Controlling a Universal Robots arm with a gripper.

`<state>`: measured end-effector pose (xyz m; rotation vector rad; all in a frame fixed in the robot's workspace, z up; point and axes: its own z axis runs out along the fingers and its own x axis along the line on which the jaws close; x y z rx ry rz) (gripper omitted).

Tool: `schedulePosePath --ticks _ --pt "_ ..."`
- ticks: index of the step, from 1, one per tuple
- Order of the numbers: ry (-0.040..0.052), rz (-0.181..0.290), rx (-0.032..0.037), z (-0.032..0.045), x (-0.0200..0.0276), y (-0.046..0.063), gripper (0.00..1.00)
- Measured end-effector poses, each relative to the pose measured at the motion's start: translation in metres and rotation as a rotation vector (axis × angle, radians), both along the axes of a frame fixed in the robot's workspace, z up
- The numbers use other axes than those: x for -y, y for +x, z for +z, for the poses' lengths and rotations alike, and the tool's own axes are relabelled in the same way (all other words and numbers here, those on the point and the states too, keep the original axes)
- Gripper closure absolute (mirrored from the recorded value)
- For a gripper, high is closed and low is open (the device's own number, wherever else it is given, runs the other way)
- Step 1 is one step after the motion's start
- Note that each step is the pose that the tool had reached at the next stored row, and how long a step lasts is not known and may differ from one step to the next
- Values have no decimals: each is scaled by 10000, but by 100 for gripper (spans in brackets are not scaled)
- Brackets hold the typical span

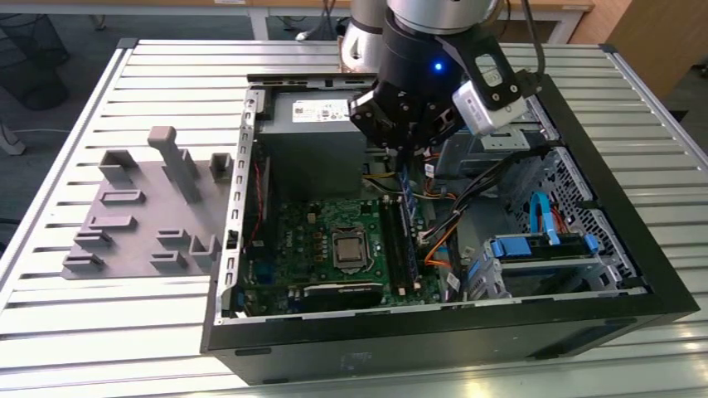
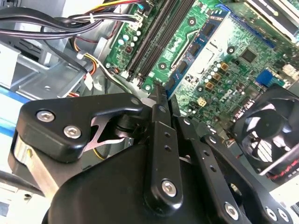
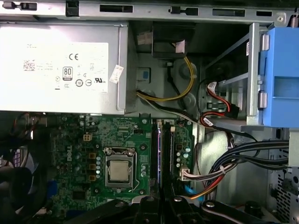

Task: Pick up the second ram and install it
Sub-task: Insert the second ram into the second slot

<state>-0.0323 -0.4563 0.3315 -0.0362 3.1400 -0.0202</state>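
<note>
The gripper (image 1: 404, 153) hangs low inside the open computer case (image 1: 443, 332), just above the far end of the memory slots (image 1: 396, 240). Its fingers look pressed together on the second ram (image 1: 406, 192), which hangs edge-down from them. The contact itself is hard to make out.

In the first wrist view the second ram (image 3: 161, 149) shows edge-on as a thin bluish-violet line. It runs along the dark slots (image 3: 154, 154), to the exterior view's right of the processor socket (image 1: 348, 249).

Judging from this, the step in hand is seating the stick. To do it well, the stick's long edge should stay parallel to the chosen slot and centred over it. It should not straddle the gap between two slots. The descent should be straight and unhurried, with the stick upright so both ends meet the slot together. The cable bundle (image 1: 476, 191) lies near, on the exterior view's right, and is best kept clear of the fingers.

The stick looks long, narrow and very thin, blue along its edge. One flat face shows in the second wrist view, with a row of dark chips. It will likely handle as stiff but delicate, and sideways force would be unkind to it.
</note>
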Motion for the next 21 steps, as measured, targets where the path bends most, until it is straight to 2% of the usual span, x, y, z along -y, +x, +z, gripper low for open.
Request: schedulePosePath --ticks 8,15,21 --pt "0 -1 0 -140 0 9 86" --pt "-3 -1 0 -147 0 9 86" --pt "-4 -13 0 -216 1 9 86"
